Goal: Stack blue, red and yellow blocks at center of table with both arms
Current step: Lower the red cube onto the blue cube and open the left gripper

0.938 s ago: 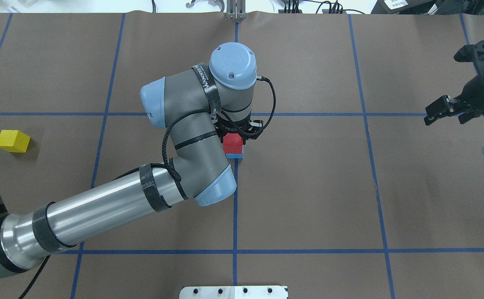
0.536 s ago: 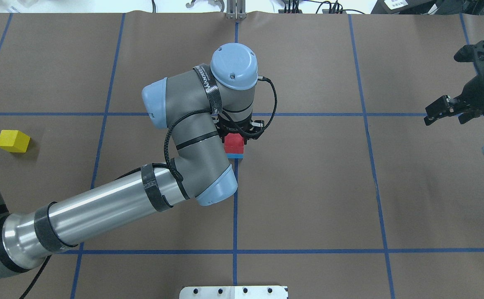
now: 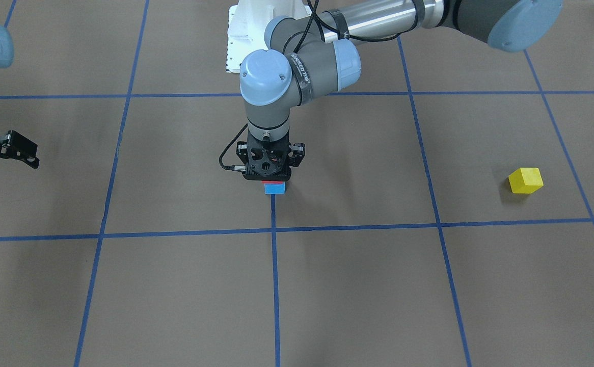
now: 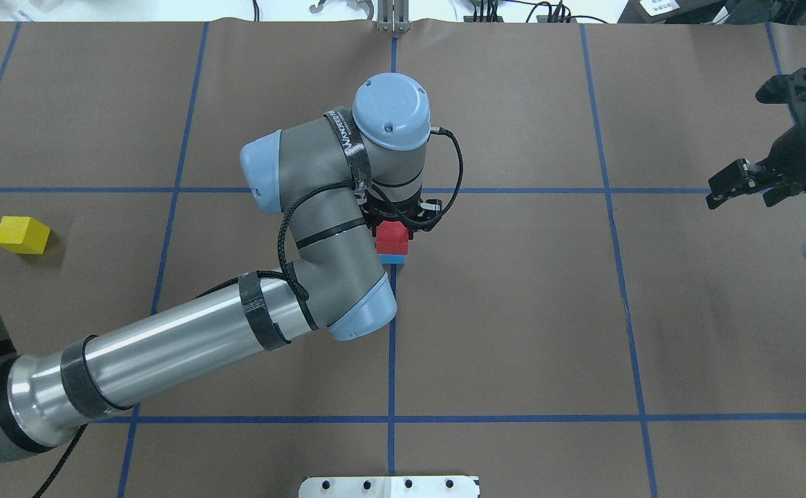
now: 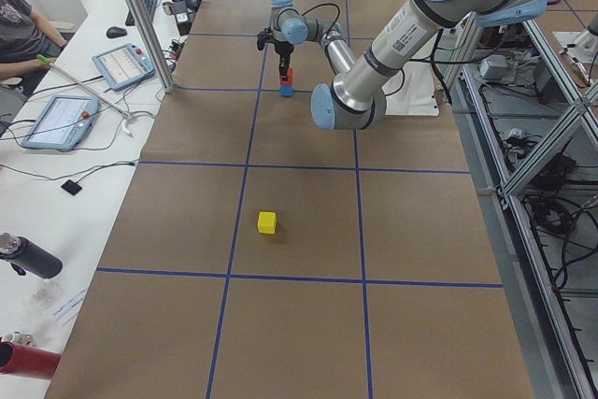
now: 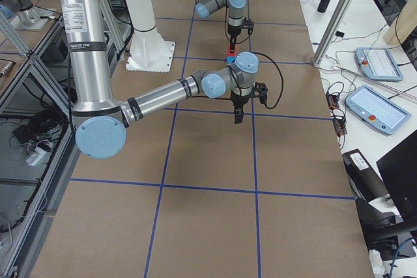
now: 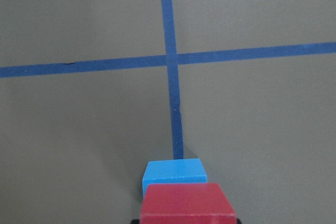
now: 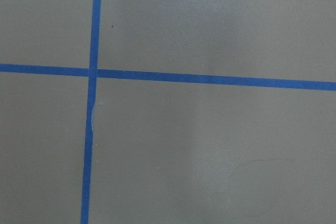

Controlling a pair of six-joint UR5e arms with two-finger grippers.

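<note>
My left gripper [image 4: 394, 230] is shut on the red block [image 4: 392, 241] and holds it over the blue block [image 4: 394, 259], which sits on a blue tape line near the table's centre. In the left wrist view the red block [image 7: 186, 203] is low in the middle, with the blue block [image 7: 174, 172] just beyond it. From the front only a red sliver shows above the blue block [image 3: 274, 188], under the left gripper [image 3: 269, 173]. The yellow block [image 4: 23, 234] lies alone at the far left. My right gripper [image 4: 742, 185] is open and empty, high at the right edge.
Brown paper with a blue tape grid [image 4: 391, 346] covers the table. The white robot base plate [image 4: 389, 486] is at the near edge. Desks with tablets [image 5: 65, 119] and an operator stand beyond the far side.
My left arm has stayed almost still with the red block, and about as much of the blue block shows beneath it. The right arm and the yellow block have not moved.
</note>
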